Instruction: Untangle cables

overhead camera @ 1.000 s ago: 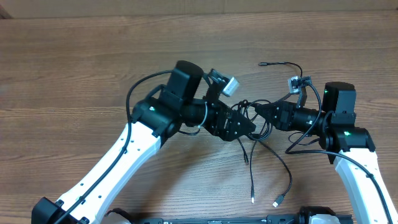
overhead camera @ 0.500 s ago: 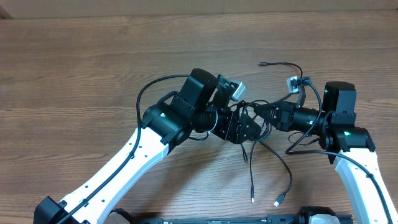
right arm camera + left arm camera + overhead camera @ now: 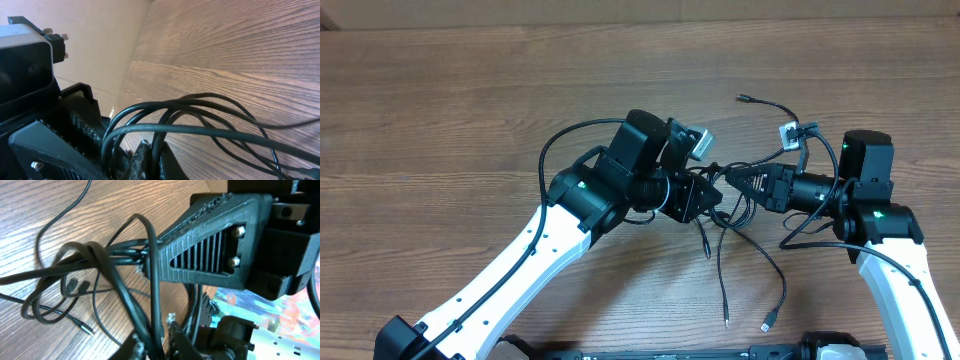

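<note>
Left gripper (image 3: 708, 196), jaws: drawn close together on the cables (image 3: 90, 252). In the left wrist view one black cord runs down between the two tips at the bottom edge.
Right gripper (image 3: 740, 184), jaws: closed, with a bunch of the cords looped around the tips. The cords fan out from there in both wrist views.
Grippers, relation: tip to tip, just beside each other, right of the table's middle.
Cables, knot: several loops bunched and crossed between the two sets of jaws, partly lifted off the wood. The overhead view does not show which cord passes over which.
Cables, near ends: two long strands trail toward the near edge. One ends in a slim plug (image 3: 727, 322), the other in a flat plug (image 3: 766, 326) just beside it.
Cables, far end: one strand arcs away past the right wrist to a far plug (image 3: 741, 98).
Table (image 3: 470, 120): brown wood grain, carrying the slack cord.
Left arm (image 3: 530, 260): white link, black joints, reaching in from the near left corner.
Right arm (image 3: 905, 290): same build, reaching in from the near right.
</note>
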`<state>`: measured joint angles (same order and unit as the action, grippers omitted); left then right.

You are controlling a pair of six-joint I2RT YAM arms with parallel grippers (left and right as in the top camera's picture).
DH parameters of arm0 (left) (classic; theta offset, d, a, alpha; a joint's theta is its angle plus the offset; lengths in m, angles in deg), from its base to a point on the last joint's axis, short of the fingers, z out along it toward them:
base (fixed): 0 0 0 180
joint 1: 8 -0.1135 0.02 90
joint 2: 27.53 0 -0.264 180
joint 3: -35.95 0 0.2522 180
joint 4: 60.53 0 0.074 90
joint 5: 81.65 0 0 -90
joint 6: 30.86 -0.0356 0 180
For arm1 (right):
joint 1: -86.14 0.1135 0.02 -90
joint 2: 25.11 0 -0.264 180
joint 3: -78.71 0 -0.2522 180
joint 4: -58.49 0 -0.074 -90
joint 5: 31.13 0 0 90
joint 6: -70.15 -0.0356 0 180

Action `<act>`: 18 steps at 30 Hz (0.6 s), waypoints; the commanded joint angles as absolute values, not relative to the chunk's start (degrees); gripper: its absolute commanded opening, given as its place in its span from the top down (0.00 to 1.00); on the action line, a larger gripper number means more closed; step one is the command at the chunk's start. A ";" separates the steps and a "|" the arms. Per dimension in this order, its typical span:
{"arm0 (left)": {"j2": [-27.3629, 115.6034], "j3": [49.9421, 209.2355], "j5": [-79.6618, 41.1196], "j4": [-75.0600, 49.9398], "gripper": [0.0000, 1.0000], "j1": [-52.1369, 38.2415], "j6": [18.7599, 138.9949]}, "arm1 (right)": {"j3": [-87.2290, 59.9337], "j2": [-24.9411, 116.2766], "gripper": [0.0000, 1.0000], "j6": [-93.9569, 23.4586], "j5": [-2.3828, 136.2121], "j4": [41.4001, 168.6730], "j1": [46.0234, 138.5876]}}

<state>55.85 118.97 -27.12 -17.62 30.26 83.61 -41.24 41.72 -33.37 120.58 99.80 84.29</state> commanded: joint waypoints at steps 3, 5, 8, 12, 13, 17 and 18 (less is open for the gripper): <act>55.30 119.62 -27.05 -18.98 0.91 30.39 83.61 | -40.96 41.46 0.96 -33.59 121.98 99.34 84.14; 55.30 119.62 -27.03 -19.04 0.96 30.39 83.59 | -40.96 41.46 0.96 -33.57 121.96 99.34 84.14; 55.28 119.62 -27.12 -19.02 0.96 29.87 82.71 | -40.96 41.46 0.96 -33.35 121.35 99.39 84.14; 54.08 120.06 -27.45 -19.02 0.96 27.95 80.94 | -40.96 41.46 0.96 -33.37 113.48 102.21 84.14; 53.29 120.69 -27.45 -19.00 0.96 27.27 80.92 | -40.96 41.46 0.96 -33.37 110.81 102.95 84.14; 50.27 123.71 -27.18 -19.70 0.96 25.56 78.82 | -40.96 41.46 0.96 -33.39 109.00 103.45 84.14; 49.53 124.47 -26.99 -20.16 0.96 25.15 78.80 | -40.96 41.46 0.92 -33.39 109.00 103.45 84.14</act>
